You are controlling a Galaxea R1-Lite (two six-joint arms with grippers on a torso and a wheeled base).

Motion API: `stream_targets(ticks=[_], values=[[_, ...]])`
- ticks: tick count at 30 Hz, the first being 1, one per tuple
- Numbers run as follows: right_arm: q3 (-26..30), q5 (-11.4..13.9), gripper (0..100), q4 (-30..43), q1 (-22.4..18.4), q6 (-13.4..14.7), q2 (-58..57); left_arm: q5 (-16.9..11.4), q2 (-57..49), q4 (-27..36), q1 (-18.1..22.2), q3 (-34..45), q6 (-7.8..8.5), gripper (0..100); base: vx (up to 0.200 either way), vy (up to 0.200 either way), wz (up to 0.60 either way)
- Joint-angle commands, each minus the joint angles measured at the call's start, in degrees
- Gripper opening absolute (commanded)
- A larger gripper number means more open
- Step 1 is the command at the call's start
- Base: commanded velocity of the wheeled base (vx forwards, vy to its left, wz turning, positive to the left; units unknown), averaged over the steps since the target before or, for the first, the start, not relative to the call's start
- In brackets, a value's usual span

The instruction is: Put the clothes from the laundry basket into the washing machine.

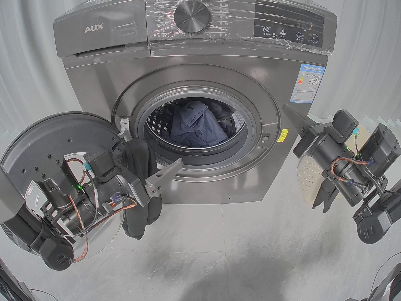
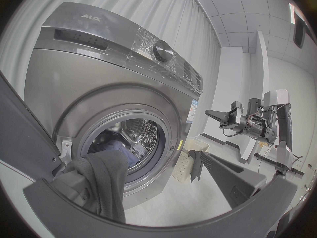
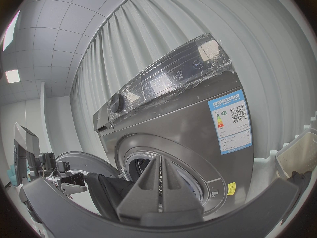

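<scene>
My left end effector [image 1: 158,155] is spread open just in front of the lower rim of the washing machine [image 1: 104,80] opening. It clamps nothing. A dark grey garment [image 1: 140,159] is draped over one of its two prongs and hangs down toward the floor [image 1: 234,239], while the other prong sticks out bare toward the drum. The machine's round door [image 1: 54,139] is swung wide open on my left, behind that arm. Inside the drum lie navy clothes [image 1: 196,126] (bunched in a heap at the bottom, just inside the opening).

My right end effector [image 1: 291,113] is clenched to a point with nothing in it, held up beside the machine's right front corner, near the energy sticker [image 1: 308,83]. Below that arm, on the floor by the machine's right side, stands the cream laundry basket [image 1: 309,176]. A dark cloth [image 1: 328,195] hangs over its edge.
</scene>
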Motion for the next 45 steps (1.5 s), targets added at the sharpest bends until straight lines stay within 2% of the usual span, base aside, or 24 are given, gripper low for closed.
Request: stream_targets(ticks=[1,5,10,19,22,23,37,40,44,45], values=[[0.49,0.04,0,-0.02,0.79,0.05,0.34,-0.02,0.18,-0.02,-0.64,-0.03,0.03,100,0.0,0.0,0.0],[1.72,0.04,0,0.07,0.96,0.23,0.69,-0.02,-0.25,-0.02,-0.91,-0.11,0.03,100,0.0,0.0,0.0],[5.59,0.3,0,-0.02,3.25,0.32,3.33,-0.02,-1.4,-0.02,-2.75,-0.29,0.21,100,0.0,0.0,0.0],[5.5,0.21,0,-0.02,4.66,0.4,4.03,0.25,-2.98,-0.02,-3.72,-0.64,-0.14,100,0.0,0.0,0.0],[5.32,0.21,0,-0.02,4.83,0.4,4.03,0.6,-2.98,-0.02,-5.21,-0.64,0.12,100,0.0,0.0,0.0],[5.32,0.21,0,-0.02,4.83,0.4,4.03,0.6,-3.07,-0.02,-5.3,-0.64,0.12,0,0.0,0.0,0.0],[5.68,0.12,0,-0.02,6.24,0.49,4.21,0.51,-5.53,-0.02,-7.24,-0.73,-0.32,0,0.0,0.0,0.0],[6.12,0.12,0,-0.02,8.08,0.84,4.91,0.51,-5.97,-0.02,-7.59,-0.91,0.03,0,0.0,0.0,0.0],[6.91,0.47,0,-0.02,10.98,1.11,7.11,0.51,-6.67,-0.02,-8.2,-1.26,-0.32,0,0.0,0.0,0.0],[7.35,0.83,0,-0.02,13.36,0.76,8.78,0.51,-6.76,-0.02,-8.29,-1.35,-0.23,0,0.0,0.0,0.0]])
